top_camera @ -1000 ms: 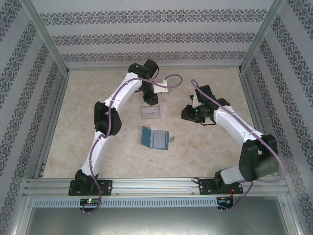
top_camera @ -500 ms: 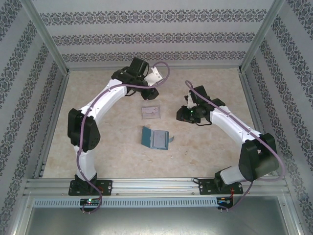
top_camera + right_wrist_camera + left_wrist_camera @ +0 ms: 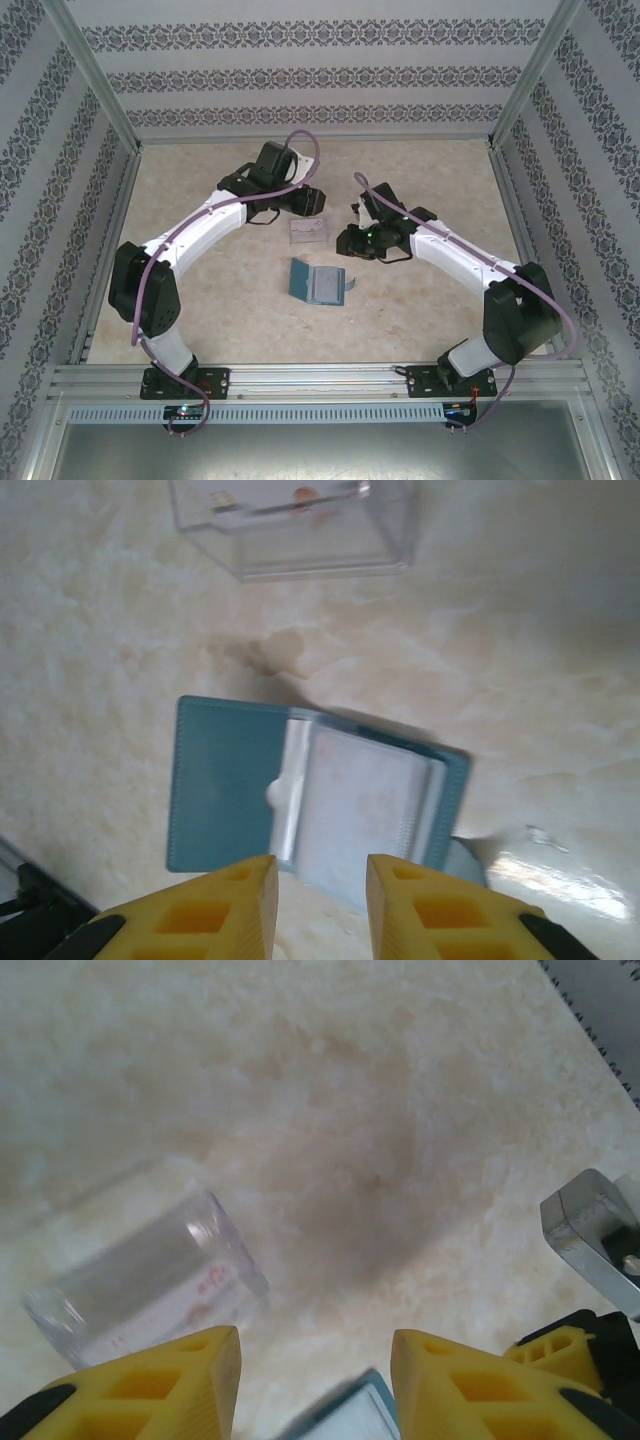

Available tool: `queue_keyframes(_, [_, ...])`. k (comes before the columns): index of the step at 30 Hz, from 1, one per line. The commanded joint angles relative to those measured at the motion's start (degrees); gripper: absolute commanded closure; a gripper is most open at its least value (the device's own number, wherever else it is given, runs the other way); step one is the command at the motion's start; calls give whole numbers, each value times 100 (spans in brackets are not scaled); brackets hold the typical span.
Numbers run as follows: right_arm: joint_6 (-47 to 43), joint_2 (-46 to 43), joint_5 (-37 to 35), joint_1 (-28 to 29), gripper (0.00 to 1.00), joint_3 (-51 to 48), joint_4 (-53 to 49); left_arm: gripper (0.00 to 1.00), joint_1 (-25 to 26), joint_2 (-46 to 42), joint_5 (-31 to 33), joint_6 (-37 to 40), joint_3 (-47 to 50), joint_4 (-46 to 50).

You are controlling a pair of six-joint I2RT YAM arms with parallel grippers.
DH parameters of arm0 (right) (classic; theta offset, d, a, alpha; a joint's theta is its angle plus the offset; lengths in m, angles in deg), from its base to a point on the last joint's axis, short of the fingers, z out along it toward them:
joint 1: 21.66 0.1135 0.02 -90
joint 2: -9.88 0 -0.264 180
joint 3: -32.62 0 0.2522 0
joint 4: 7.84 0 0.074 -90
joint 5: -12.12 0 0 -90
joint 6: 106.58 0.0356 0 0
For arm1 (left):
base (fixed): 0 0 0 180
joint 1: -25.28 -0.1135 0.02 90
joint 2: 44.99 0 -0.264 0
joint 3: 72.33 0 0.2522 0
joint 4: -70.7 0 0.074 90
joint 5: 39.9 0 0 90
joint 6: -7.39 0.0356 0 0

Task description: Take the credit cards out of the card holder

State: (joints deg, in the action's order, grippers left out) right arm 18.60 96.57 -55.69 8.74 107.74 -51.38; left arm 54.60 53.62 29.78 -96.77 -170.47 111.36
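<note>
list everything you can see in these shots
card holder: 1, teal outside, grey-blue inside, lying open mid-table
clear plastic box: 1, transparent with small red print, on the table just beyond the card holder
credit cards: count cannot be told; a pale pocket shows inside the card holder
table: 1, beige marbled
walls: 3, pale with dark patterned stripes, around the table
metal frame: silver, along the table's near edge and corners
left gripper: 1, yellow fingers, open and empty, at the far side of the box
right gripper: 1, yellow fingers, open and empty, just right of the box
</note>
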Motion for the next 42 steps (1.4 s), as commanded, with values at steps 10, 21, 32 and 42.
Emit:
queue_keyframes(10, [664, 636, 153, 378, 71, -289, 393, 62, 153, -560, -158, -1961, 1389, -391])
queue_keyframes(21, [824, 938, -63, 431, 75, -649, 488, 71, 490, -539, -193, -2291, 1545, 155])
queue_keyframes(32, [850, 972, -196, 360, 85, -948, 652, 83, 915, -45, -352, -2755, 1614, -69])
queue_keyframes(42, [788, 1108, -148, 200, 96, -1100, 865, 88, 1084, 353, -636, -3168, 1630, -479])
